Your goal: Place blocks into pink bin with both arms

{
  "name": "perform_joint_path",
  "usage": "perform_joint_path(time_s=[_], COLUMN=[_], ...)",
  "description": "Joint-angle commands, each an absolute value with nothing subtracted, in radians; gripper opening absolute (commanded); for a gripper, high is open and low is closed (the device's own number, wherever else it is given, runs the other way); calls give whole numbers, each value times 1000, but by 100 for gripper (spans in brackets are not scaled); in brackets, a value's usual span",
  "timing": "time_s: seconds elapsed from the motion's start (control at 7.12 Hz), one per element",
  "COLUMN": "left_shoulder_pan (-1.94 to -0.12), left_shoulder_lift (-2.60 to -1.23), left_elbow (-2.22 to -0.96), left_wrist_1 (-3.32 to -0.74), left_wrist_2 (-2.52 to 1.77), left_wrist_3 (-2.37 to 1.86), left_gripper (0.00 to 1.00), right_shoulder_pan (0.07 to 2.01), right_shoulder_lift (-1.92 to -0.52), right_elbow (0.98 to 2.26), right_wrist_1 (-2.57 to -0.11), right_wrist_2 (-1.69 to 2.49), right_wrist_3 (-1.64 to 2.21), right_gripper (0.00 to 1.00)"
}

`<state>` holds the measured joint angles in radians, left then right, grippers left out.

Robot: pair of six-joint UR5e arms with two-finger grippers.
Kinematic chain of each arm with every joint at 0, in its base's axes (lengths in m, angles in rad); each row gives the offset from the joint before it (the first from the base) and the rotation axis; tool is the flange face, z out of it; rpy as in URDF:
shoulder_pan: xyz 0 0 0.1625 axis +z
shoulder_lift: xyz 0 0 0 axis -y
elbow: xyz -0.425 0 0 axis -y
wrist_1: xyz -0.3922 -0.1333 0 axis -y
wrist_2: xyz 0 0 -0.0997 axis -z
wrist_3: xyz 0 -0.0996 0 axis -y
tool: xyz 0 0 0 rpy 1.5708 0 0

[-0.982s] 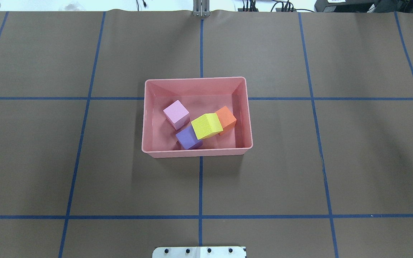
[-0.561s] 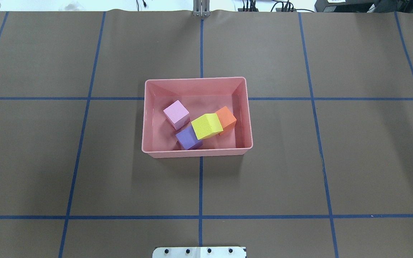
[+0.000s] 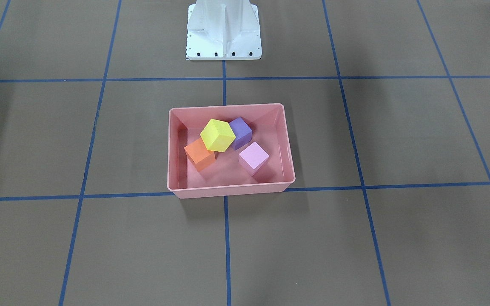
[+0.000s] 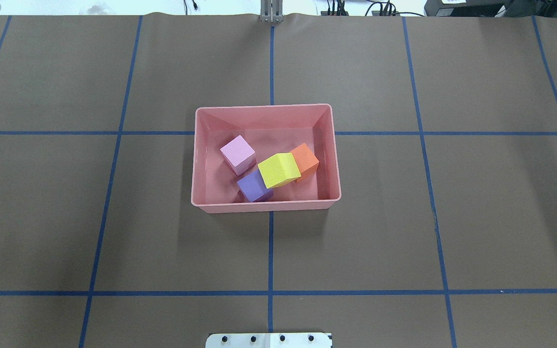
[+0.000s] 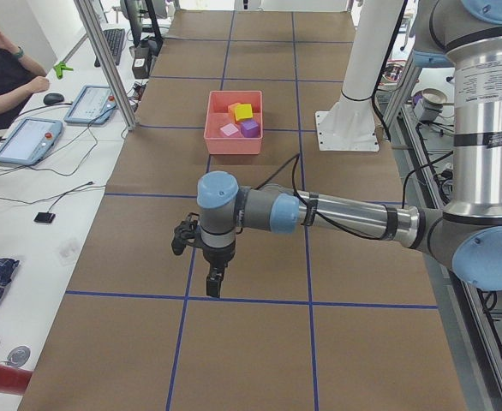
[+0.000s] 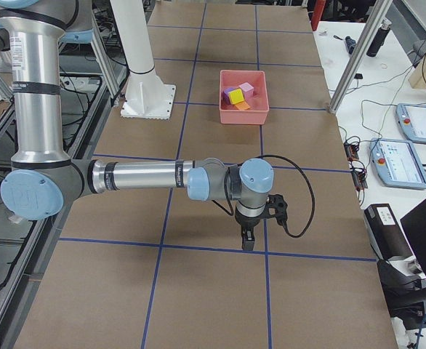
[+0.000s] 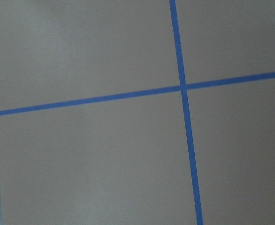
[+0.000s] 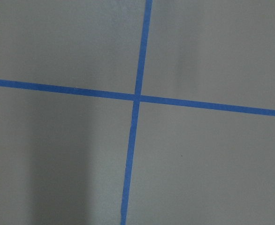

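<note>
Yellow cube (image 4: 278, 170), tilted in pink bin (image 4: 264, 207) mid-bench, looks light, matte: pinch 2 opposite faces; cannot tell whether left hand (image 5: 214, 287) or right hand (image 6: 248, 242) is open

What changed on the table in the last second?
The right pincer, at the overhead view's right edge a second ago, has moved out of that view, off to the right. Nothing was grasped or released. The bin and its four blocks stayed put.

The blocks (image 4: 279, 170) look matt, the pink bin (image 4: 259, 117) smooth plastic.
</note>
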<state>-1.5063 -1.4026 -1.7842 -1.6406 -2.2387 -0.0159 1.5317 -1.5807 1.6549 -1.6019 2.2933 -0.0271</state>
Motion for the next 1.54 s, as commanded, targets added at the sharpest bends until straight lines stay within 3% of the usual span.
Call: perform_joint_path(time_s=[0.0, 0.56, 1.4], left_shoulder_pan=[-1519, -1528, -1529], left_shoulder_lift=[-1367, -1489, -1494], left_elbow=[-1770, -1764, -1750], left_wrist_1=[-1683, -1564, -1563], left_wrist_2=[-2355, -2339, -2341], left_wrist_3=[-20, -23, -20], left_gripper=[100, 100, 100], right_shoulder_pan=[1534, 1535, 1586], right_shoulder_lift=[-1575, -1557, -1549], right_elbow=[1661, 1661, 1654], right_wrist_1=[-1601, -1601, -1603], right_wrist_2=[2329, 2342, 2422], right_wrist_3=[-5, -5, -6], right_gripper=[100, 100, 100])
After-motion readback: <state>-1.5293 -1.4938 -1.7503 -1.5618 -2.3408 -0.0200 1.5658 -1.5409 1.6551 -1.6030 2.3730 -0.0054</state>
